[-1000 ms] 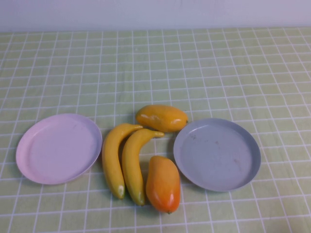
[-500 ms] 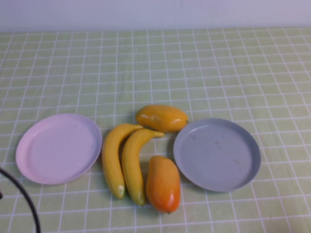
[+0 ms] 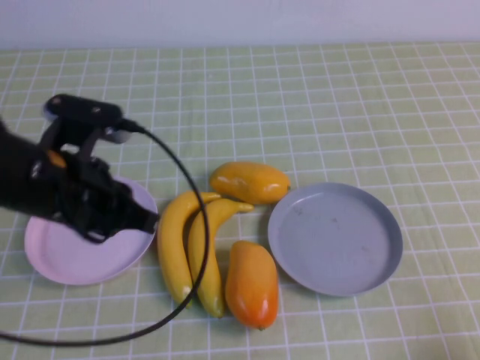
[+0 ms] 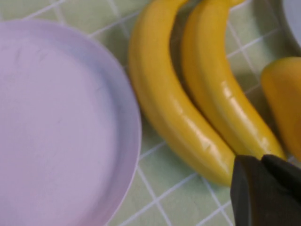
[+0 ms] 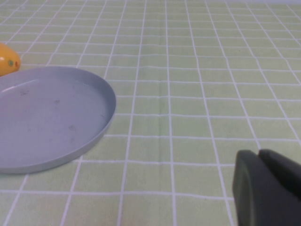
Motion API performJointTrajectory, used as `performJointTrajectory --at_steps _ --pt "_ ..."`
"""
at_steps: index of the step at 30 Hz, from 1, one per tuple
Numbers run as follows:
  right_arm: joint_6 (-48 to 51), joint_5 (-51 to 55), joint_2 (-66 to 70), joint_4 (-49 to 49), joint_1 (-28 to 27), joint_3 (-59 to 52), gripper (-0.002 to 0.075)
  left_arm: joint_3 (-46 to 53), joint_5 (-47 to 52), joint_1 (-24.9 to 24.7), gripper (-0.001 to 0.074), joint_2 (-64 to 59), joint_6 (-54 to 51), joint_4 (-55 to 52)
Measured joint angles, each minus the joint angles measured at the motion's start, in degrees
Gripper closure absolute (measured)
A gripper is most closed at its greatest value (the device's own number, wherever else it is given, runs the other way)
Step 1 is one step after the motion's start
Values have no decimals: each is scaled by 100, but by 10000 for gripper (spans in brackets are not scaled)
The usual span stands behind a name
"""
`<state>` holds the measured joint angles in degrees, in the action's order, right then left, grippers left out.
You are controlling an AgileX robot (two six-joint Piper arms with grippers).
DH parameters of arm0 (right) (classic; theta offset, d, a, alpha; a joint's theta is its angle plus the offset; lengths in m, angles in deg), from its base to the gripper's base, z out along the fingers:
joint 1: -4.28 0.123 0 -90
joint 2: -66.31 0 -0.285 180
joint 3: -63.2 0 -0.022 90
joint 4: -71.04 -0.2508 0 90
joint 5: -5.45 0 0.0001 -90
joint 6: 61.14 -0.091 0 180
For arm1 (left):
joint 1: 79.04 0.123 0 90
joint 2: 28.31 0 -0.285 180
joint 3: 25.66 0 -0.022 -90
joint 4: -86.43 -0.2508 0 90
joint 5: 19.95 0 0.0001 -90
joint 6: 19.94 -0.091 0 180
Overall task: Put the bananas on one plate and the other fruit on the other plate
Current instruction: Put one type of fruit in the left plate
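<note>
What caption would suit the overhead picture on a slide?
Left hand, shut, hovers over the round pale pink plate beside two long yellow plastic bananas; right hand out of view.

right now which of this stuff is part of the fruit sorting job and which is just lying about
Part of the job:
- two bananas, side by side between the plates
- two mango-like fruits, neither on a plate
- grey-blue plate, pink plate, both without fruit
- left gripper, shut, over the pink plate's edge nearest the bananas
- right gripper, shut, beside the grey-blue plate

Just lying about:
- only the checked tablecloth
</note>
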<state>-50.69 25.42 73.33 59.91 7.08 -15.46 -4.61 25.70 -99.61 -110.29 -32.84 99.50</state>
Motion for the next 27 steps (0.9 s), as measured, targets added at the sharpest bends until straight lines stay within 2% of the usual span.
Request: performJointTrajectory --at_steps 7,11,17,19,22,27 --pt "0 0 0 0 0 0 743 -2151 1298 -99 736 -1744 -2500 684" --pt "0 0 0 0 0 0 743 -3207 1790 -99 735 -2455 -3388 749" --pt "0 0 0 0 0 0 743 -4233 2331 -99 733 -3230 -4914 842" --pt "0 0 0 0 0 0 743 -4449 2389 -99 706 -3403 -5341 882" --pt "0 0 0 0 0 0 743 -4598 2402 -99 584 -3609 -5750 947" --pt "0 0 0 0 0 0 743 -4621 1901 -99 220 -3854 -6070 1278"
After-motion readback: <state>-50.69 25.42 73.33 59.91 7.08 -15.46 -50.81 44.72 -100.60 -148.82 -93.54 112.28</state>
